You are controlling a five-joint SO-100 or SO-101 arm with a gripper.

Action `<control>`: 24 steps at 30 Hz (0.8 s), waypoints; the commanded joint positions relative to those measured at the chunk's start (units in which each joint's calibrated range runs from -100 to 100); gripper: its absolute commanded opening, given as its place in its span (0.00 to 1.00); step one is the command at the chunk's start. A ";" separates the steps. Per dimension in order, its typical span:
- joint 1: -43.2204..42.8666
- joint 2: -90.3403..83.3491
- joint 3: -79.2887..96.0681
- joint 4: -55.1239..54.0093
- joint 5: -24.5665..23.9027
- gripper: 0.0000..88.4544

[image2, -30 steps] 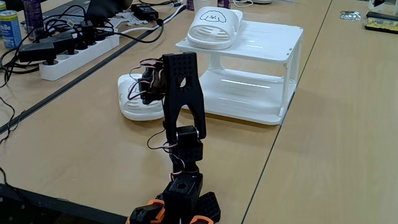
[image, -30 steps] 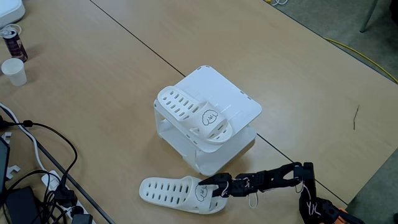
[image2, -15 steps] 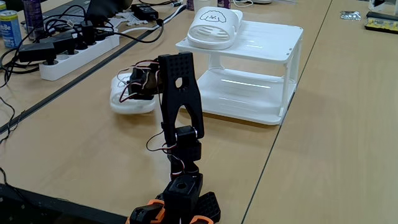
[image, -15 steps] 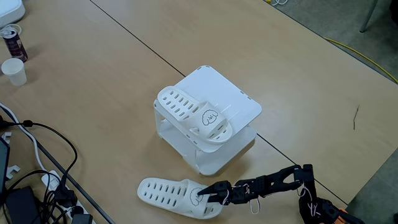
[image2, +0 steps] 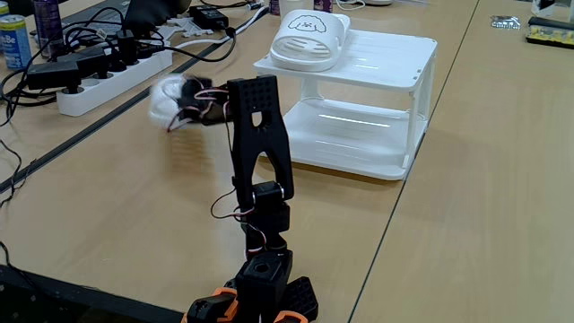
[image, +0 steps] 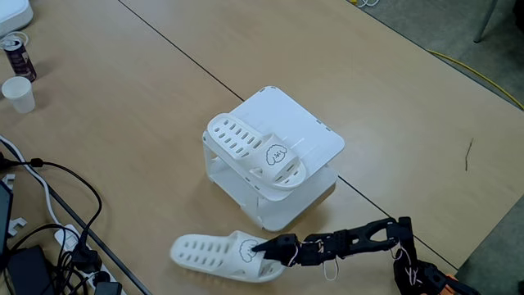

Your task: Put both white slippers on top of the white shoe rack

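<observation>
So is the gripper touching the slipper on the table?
Touching: in a fixed view, the gripper has its jaws at the strap of the slipper.

A light wooden table [image: 123, 98] with a dark seam running diagonally across it is seen in both fixed views. The white shoe rack [image: 315, 135] is stood near the middle of the table. Far left of the rack, a white paper cup [image: 18, 93] and a dark drink can [image: 16, 54] are placed. Below and left of the rack, black cables [image: 49, 197] and a white power strip [image2: 108, 76] are laid.
</observation>
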 commanded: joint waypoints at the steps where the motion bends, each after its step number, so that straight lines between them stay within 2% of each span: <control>1: -2.56 -2.79 -13.58 -0.45 0.42 0.01; 8: -5.03 -2.87 -26.84 1.53 0.42 0.01; 14: -0.51 -5.06 -43.62 23.71 0.42 0.01; 24: 13.31 -5.39 -66.89 43.90 0.42 0.01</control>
